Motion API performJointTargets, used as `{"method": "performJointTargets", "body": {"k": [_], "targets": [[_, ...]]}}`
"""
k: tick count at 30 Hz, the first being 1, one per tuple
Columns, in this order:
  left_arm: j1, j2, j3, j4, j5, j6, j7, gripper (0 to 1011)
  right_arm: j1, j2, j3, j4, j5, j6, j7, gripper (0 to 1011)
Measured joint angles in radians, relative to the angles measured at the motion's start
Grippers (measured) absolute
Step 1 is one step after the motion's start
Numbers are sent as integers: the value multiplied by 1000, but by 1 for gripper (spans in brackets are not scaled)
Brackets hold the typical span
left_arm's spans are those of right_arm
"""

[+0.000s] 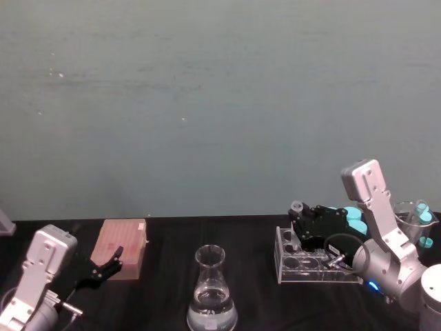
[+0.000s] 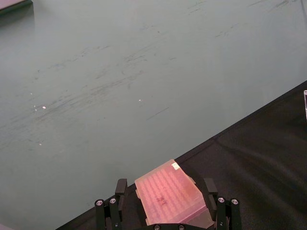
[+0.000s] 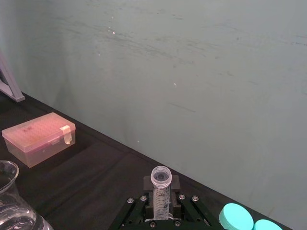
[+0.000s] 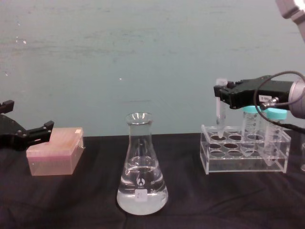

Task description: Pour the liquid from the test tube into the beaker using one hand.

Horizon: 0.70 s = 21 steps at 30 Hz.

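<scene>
My right gripper [image 4: 220, 99] is shut on the test tube [image 4: 220, 113], a slim clear open-topped tube held upright. Its pointed lower end hangs at the top of the acrylic rack's [image 4: 245, 160] left end. The right wrist view shows the test tube [image 3: 161, 190] clamped between the fingers [image 3: 129, 207]. I cannot make out liquid inside it. The beaker [image 4: 141, 168] stands upright at the table's middle, to the left of the rack, with clear liquid [image 4: 142, 191] in its wide base. From the head camera, the beaker [image 1: 211, 293] is front centre and the right gripper [image 1: 303, 219] is above the rack [image 1: 313, 265].
A pink lidded box [image 4: 55, 156] lies at the left, with my idle left gripper [image 4: 28, 133] open beside it. Teal-capped tubes [image 4: 252, 125] stand in the rack's right part. A clear cup [image 1: 412, 215] sits at the far right. Black cloth covers the table.
</scene>
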Motion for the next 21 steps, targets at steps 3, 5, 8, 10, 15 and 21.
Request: {"method": "performJointTargets", "body": {"k": [3, 5, 8, 10, 15, 21], "targets": [[0, 0, 0, 0, 0, 0, 0, 1000, 6, 0, -4, 12, 6, -4, 0, 194], [0, 0, 0, 0, 0, 0, 0, 1000, 8, -1, -5, 19, 8, -5, 0, 194], [0, 0, 0, 0, 0, 0, 0, 1000, 13, -1, -8, 33, 13, -8, 0, 194], [0, 0, 0, 0, 0, 0, 0, 1000, 16, -1, -10, 41, 15, -9, -1, 194], [0, 0, 0, 0, 0, 0, 0, 1000, 20, 0, -12, 55, 20, -12, -2, 194], [0, 0, 0, 0, 0, 0, 0, 1000, 24, 0, -14, 68, 28, -12, -3, 194]]}}
